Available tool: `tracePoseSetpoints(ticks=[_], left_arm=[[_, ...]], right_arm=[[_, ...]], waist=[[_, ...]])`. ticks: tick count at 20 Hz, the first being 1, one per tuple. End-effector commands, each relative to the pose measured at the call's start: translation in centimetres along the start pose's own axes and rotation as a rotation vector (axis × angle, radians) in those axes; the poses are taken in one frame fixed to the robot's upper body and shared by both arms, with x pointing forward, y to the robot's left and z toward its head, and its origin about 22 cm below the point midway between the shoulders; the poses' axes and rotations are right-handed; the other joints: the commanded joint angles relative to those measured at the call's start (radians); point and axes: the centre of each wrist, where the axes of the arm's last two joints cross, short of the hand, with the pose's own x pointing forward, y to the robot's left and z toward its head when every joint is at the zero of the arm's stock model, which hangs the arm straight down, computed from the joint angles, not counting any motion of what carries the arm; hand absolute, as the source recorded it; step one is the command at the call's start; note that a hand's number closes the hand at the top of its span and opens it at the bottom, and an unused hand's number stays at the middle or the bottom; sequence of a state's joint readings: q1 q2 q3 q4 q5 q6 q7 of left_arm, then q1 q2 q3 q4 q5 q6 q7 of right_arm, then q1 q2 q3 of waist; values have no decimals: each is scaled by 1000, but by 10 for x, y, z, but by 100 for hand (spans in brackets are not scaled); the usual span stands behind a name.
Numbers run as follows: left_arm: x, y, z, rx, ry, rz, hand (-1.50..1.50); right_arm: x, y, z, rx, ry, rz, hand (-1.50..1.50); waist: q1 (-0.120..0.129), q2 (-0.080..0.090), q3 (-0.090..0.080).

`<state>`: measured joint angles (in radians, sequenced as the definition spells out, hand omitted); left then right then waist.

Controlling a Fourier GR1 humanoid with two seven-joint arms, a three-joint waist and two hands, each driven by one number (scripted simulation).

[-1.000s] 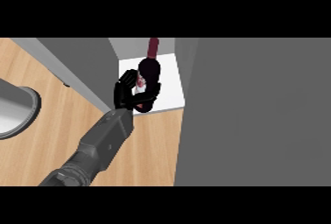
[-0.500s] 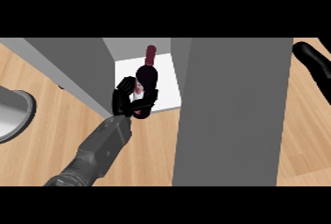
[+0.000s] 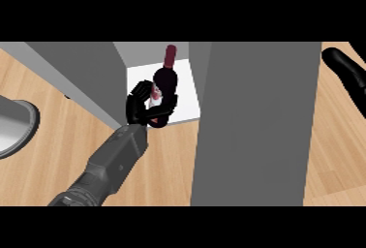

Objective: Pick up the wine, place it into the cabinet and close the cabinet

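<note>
Meanwhile, Wine at the Cabinet's Mouth

Meanwhile, the left hand [image 3: 146, 106] was curled round the wine [image 3: 164, 77], grasping the dark bottle about its lower body. The bottle lay tilted, its red neck pointing away from the robot toward the top of the view, over the white floor of the cabinet [image 3: 182, 109]. Whether its base rested on that floor or hung just above it could not be told from this steep angle. The grey forearm ran up from the lower left across the wooden tabletop [image 3: 50, 116]. A grey cabinet wall [image 3: 85, 77] stood just left of the hand, and a broad grey door panel [image 3: 253, 126] stood just right of it, hiding much of the middle. The right hand [image 3: 343, 68] showed at the upper right edge, well apart from the bottle, fingers straight and released. A round grey object [image 3: 13, 127] sat at the left edge.
</note>
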<state>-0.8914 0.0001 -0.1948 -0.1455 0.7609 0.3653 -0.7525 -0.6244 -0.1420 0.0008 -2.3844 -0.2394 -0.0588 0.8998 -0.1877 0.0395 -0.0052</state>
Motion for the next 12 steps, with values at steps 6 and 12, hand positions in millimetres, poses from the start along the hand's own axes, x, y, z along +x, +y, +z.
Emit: tracePoseSetpoints(ticks=[6,12], left_arm=[[27,-23,-15,2,-40,14,150],[49,-39,-26,14,-50,-9,150]], right_arm=[[-4,-7,-3,-11,-1,-18,-150],[-10,-13,5,-25,13,0,-150]], waist=[[9,5,1],[20,6,4]])
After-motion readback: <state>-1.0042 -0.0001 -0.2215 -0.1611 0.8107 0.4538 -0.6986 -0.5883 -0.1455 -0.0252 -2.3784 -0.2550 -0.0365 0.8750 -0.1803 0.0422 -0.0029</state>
